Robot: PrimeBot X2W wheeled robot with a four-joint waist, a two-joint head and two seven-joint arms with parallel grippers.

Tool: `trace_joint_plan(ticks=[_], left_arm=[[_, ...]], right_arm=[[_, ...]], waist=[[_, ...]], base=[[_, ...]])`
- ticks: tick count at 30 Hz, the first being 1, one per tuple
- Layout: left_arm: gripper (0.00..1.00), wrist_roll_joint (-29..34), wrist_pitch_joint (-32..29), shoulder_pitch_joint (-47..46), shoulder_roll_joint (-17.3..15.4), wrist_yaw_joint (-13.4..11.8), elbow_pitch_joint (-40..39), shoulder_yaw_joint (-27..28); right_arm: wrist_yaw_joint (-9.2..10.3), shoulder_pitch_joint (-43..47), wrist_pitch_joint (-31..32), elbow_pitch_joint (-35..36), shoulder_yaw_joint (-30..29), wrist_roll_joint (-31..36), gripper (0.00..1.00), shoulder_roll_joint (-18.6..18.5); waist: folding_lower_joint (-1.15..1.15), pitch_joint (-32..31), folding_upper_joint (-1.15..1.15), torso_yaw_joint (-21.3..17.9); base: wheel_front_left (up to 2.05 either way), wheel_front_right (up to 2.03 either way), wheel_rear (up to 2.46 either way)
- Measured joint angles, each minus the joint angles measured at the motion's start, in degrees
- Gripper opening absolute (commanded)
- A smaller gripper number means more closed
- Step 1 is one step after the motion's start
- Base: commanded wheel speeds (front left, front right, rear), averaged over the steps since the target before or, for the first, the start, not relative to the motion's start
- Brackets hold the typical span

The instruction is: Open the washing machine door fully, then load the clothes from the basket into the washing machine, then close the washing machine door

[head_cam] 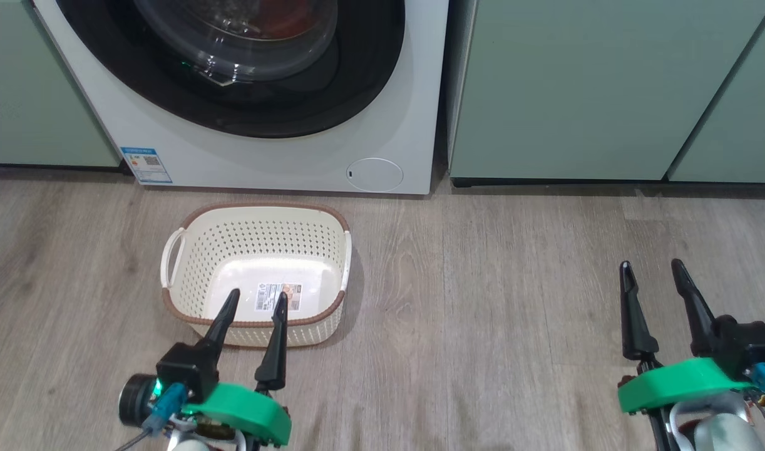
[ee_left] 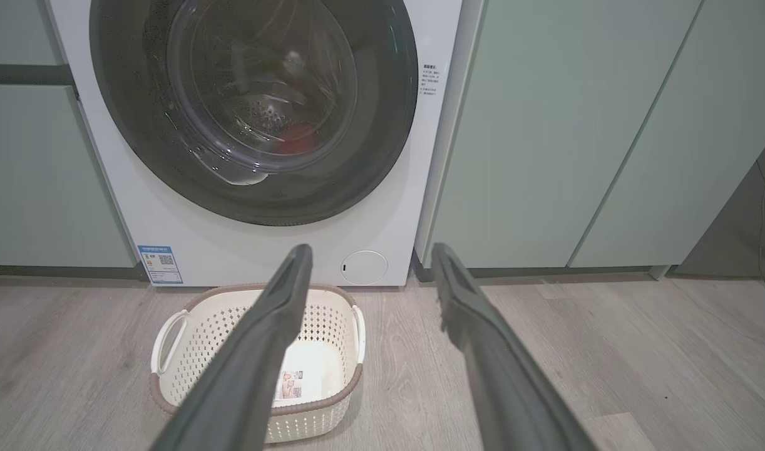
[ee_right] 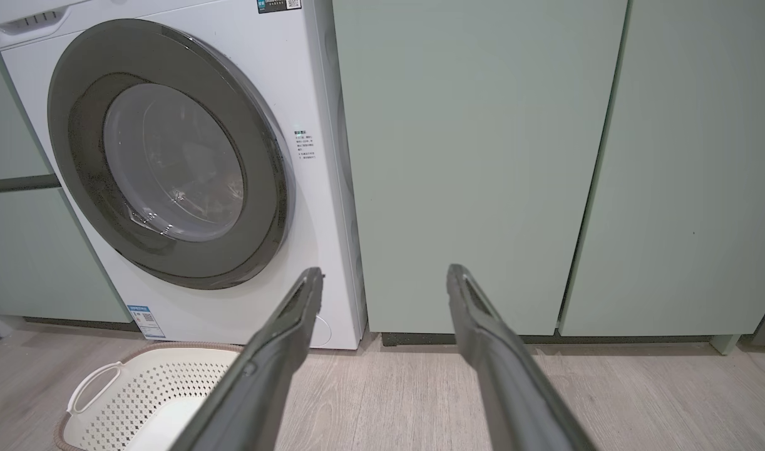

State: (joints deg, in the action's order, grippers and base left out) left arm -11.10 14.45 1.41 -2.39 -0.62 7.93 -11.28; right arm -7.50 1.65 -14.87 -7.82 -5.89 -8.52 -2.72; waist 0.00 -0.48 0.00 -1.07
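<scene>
The white washing machine [head_cam: 263, 160] stands against the wall, and its black-rimmed door [head_cam: 373, 75] lies shut against its front. Through the glass a patch of red clothes [ee_left: 295, 139] shows inside the drum. The cream basket [head_cam: 257, 214] sits on the floor in front of the machine, with a sticker on its bare floor. My left gripper [head_cam: 257, 299] hangs open over the basket's near rim, holding nothing. My right gripper [head_cam: 652, 266] is open above the floor far to the right, facing the green cabinets. The left wrist view looks past my open left gripper [ee_left: 370, 250] at the door.
Pale green cabinets [head_cam: 595, 88] flank the machine on both sides. A small round white panel [head_cam: 375, 174] sits at the machine's lower right. Wood-look floor [head_cam: 482, 300] stretches between the basket and my right gripper.
</scene>
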Motion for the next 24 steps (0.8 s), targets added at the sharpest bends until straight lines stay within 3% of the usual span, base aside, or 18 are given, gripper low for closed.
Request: trace_joint_plan(ticks=[3, 4, 10, 24], left_arm=[[1.00, -0.6, 0.0, 0.0, 0.0, 0.2, 0.0, 0.1], [0.00, -0.8, 0.0, 0.0, 0.0, 0.3, 0.0, 0.2], [0.00, -1.5, -0.4, 2.5, 0.1, 0.3, 4.8, 0.0], [0.00, -10.9, -2.3, 2.7, 0.1, 1.0, 5.1, 0.6]], right_arm=[[0.00, 0.0, 0.0, 0.0, 0.0, 0.0, 1.00, 0.0], [0.00, 0.0, 0.0, 0.0, 0.0, 0.0, 0.00, 0.0], [-0.01, 1.9, 0.3, -5.1, 0.3, -0.5, 0.00, 0.1], [-0.01, 2.1, 2.4, -5.3, 0.3, -9.8, 0.00, 0.1]], waist=[[0.00, 0.0, 0.00, 0.0], [0.00, 0.0, 0.00, 0.0], [0.00, 0.0, 0.00, 0.1], [0.00, 0.1, 0.00, 0.2]], base=[[0.00, 0.00, 0.00], [0.00, 0.00, 0.00], [0.00, 0.00, 0.00], [0.00, 0.00, 0.00]])
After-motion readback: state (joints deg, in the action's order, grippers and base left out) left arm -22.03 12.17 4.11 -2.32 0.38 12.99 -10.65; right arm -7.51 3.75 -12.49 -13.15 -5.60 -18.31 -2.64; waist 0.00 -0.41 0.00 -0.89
